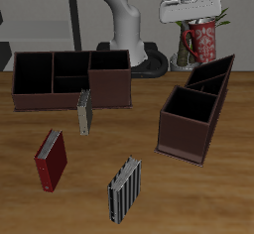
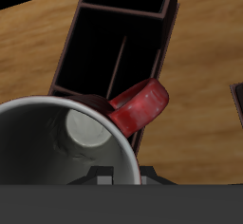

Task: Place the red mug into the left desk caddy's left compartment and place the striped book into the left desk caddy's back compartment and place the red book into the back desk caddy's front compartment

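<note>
A: Where is the red mug (image 1: 202,39) just now?

B: Up off the table, directly under the gripper (image 1: 188,7), with its rim tucked against the fingers. In the wrist view the red mug (image 2: 71,157) sits right below the camera, its open mouth facing up and its red handle sticking out to 1 side.

A: And the fingers, are they spread or closed?

B: Closed down on the mug's rim, as far as the exterior view lets me judge; the fingertips themselves show at the bottom of the wrist view.

A: What lies beneath them?

B: The left desk caddy (image 1: 196,108), well below the mug; the wrist view shows its dark compartments (image 2: 119,47) past the mug's rim.

A: The other 2 task things?

B: Far from the fingers, out on the table toward its front edge. The red book (image 1: 52,160) stands tilted, and the striped book (image 1: 124,188) stands nearer the edge. The back desk caddy (image 1: 71,78) sits beyond them, with a grey book (image 1: 84,112) standing a little in front of it.
</note>
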{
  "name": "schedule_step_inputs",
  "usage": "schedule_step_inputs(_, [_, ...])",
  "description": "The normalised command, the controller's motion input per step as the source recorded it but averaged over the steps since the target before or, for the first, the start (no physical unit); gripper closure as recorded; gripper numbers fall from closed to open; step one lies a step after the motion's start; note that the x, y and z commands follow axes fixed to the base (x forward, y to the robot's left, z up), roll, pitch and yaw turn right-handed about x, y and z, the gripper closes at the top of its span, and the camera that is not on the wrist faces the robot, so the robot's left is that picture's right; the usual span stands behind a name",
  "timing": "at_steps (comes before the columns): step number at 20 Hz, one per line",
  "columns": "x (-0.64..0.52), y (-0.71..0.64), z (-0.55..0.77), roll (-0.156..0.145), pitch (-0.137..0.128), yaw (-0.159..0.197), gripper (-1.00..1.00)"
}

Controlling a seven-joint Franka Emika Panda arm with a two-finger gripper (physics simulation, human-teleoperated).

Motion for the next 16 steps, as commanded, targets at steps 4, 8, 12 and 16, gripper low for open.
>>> schedule_step_inputs(4, [0.07, 0.20, -0.05, 0.008, 0.018, 0.011, 1.00])
schedule_step_inputs(8, [0.10, 0.30, -0.18, 0.004, 0.071, -0.024, 1.00])
schedule_step_inputs(12, [0.00, 0.12, -0.14, -0.010, 0.022, -0.005, 1.00])
schedule_step_inputs(16, [-0.04, 0.13, -0.24, 0.029, 0.050, 0.010, 1.00])
